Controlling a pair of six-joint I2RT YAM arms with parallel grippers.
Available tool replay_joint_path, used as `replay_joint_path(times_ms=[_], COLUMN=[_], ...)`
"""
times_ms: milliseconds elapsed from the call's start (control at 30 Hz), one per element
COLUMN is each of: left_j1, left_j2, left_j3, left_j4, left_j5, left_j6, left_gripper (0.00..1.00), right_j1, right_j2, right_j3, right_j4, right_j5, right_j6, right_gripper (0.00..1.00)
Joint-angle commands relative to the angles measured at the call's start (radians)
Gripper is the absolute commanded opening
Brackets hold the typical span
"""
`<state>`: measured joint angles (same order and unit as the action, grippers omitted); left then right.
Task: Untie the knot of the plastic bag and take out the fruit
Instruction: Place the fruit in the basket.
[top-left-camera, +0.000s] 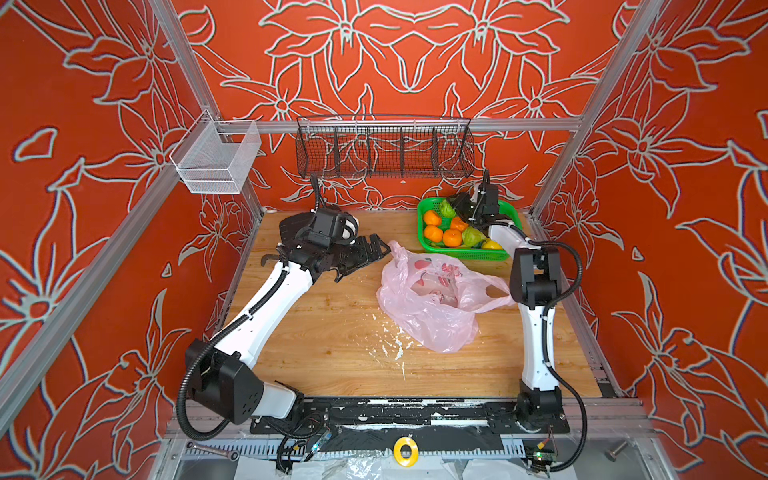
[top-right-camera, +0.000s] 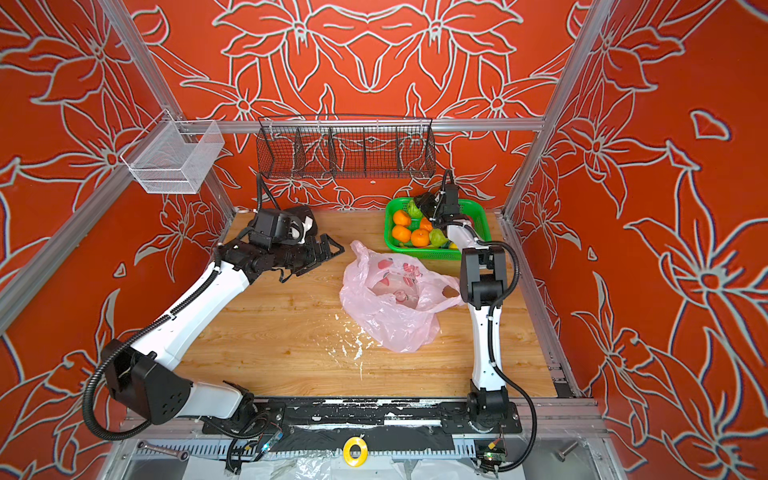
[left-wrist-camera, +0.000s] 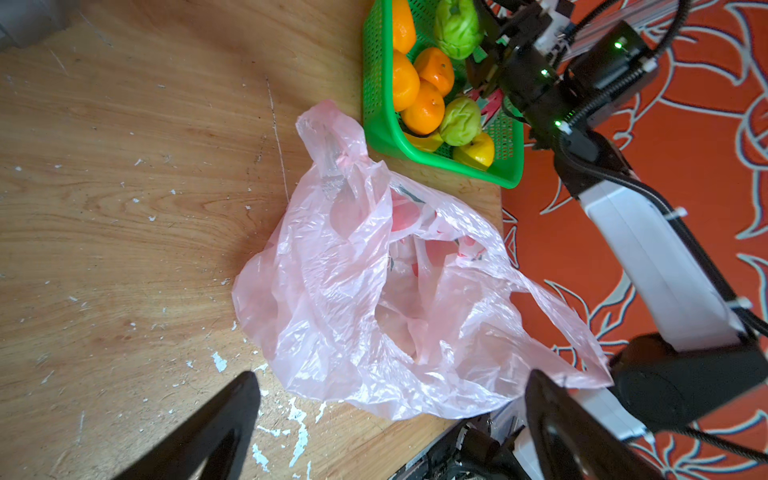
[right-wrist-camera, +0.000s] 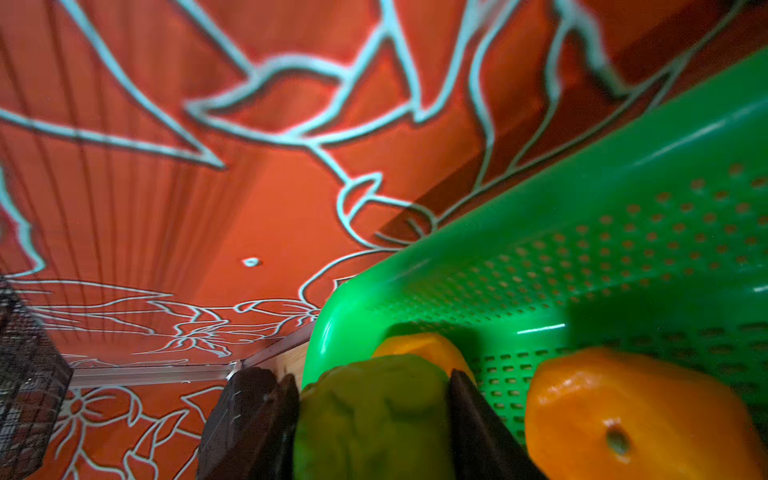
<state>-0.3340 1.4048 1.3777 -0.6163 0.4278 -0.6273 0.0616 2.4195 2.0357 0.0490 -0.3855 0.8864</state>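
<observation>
right wrist alone shows gripper (right-wrist-camera: 372, 379) clasping green fruit (right-wrist-camera: 374, 432).

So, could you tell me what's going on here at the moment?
The right claw is down in the basket, closed on a green fruit, among oranges and a lemon. The left claw is open and empty, hovering by the bag. The bag lies unknotted and slack on the table, and looks empty.
</observation>
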Motion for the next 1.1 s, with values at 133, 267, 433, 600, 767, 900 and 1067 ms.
replay_joint_path(times_ms=[133, 267, 433, 600, 767, 900, 1067], left_j1=[-0.033, -0.064, -0.072, -0.071, -0.072, -0.07, -0.069], left_j2=[-0.009, 0.051, 0.09, 0.099, 0.104, 0.098, 0.053], left_j3=[0.039, 0.129, 0.194, 0.21, 0.219, 0.219, 0.175], left_j4=[0.056, 0.026, -0.005, -0.007, -0.014, -0.01, 0.015], left_j5=[0.166, 0.169, 0.128, 0.096, 0.05, -0.006, -0.12], left_j6=[0.051, 0.086, 0.126, 0.155, 0.186, 0.225, 0.259], left_gripper=[0.98, 0.98, 0.98, 0.98, 0.98, 0.98, 0.98], right_j1=[-0.003, -0.002, -0.004, -0.012, -0.029, -0.048, -0.074], right_j2=[0.14, 0.171, 0.147, 0.078, -0.022, -0.129, -0.278], right_j3=[0.219, 0.269, 0.259, 0.166, 0.043, -0.111, -0.268], right_j4=[-0.202, -0.242, -0.251, -0.187, -0.121, -0.003, 0.05], right_j5=[0.015, 0.006, 0.017, 0.016, 0.019, 0.004, -0.009], right_j6=[-0.119, -0.135, -0.174, -0.166, -0.158, -0.142, -0.186], right_gripper=[0.51, 0.56, 0.7, 0.75, 0.77, 0.79, 0.8])
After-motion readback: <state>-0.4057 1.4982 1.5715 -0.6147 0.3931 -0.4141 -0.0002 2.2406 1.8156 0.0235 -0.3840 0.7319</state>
